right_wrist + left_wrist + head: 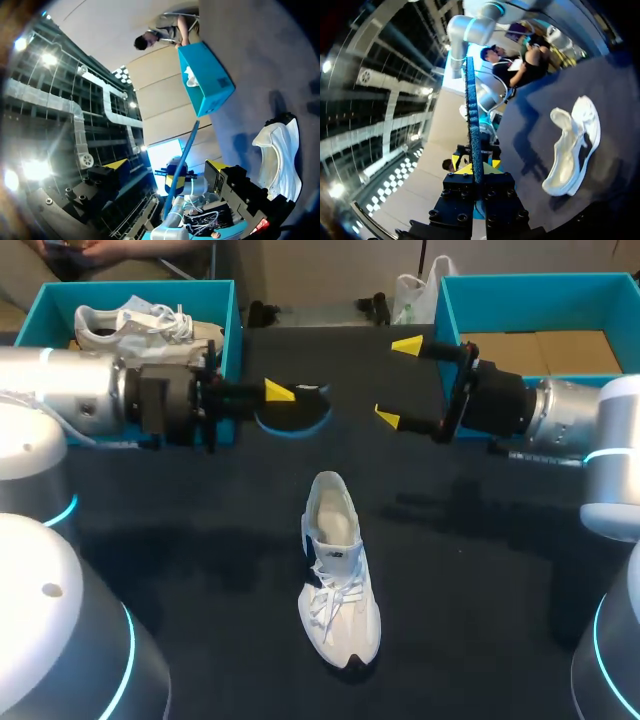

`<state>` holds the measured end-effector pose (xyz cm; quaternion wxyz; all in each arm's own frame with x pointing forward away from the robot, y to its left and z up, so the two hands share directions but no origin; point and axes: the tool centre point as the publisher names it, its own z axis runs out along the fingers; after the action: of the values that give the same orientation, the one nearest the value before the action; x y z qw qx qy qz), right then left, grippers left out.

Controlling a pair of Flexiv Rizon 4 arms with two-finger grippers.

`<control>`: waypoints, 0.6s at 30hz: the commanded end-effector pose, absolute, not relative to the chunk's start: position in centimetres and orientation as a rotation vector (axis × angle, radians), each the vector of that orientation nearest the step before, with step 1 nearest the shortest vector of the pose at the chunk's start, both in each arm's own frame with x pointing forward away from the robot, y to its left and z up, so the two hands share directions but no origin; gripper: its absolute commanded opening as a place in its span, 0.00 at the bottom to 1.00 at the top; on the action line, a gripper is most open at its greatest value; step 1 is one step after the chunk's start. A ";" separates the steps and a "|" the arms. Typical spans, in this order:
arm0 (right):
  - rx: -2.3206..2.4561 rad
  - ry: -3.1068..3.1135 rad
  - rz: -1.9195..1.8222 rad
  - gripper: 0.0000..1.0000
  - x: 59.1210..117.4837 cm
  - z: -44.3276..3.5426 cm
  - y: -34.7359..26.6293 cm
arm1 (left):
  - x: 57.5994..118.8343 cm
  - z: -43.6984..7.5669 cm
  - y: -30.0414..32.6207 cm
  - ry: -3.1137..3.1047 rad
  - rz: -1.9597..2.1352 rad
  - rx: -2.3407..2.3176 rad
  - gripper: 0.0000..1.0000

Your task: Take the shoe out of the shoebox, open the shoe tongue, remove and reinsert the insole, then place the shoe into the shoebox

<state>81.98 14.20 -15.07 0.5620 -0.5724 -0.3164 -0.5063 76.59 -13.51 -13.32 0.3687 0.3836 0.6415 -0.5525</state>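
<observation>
1. A white sneaker [335,570] is seen standing on its sole at the centre of the dark desk [480,580], its toe pointed to 6 o'clock and its heel to 12 o'clock. It is outside both boxes and is touched by neither gripper.
2. At 12 o'clock from the sneaker, apart from its heel, a dark insole with a blue edge [295,412] is held above the desk.
3. The left gripper [280,393] is clenched on the insole. In the left wrist view the insole is seen edge-on, rising straight out from between the closed fingers.
4. The right gripper [397,382] is released, with its yellow tips spread wide and nothing grasped. It is placed at 3 o'clock from the insole, facing it across a small gap.
5. A teal left shoebox [150,287] is set at 10 o'clock on the desk, and a second white sneaker [140,325] is lying inside it.
6. A teal right shoebox [530,282] is set at 2 o'clock, with brown cardboard [545,350] showing inside it.
</observation>
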 end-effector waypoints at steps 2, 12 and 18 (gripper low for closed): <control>-1.351 -0.747 -1.191 1.00 81.9 -15.0 14.2 | 74.8 -11.1 -11.4 1.764 -1.500 0.919 0.00; -1.351 -0.747 -1.191 1.00 81.9 -15.0 14.2 | 74.8 -11.1 -11.4 1.764 -1.500 0.919 0.00; -1.351 -0.747 -1.191 1.00 81.9 -15.0 14.2 | 76.3 -10.3 -11.4 2.012 -1.613 0.690 0.00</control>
<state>82.00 14.22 -15.06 0.5619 -0.5726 -0.3166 -0.5061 75.53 -11.13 -11.18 0.2884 0.3008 0.6947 -0.5863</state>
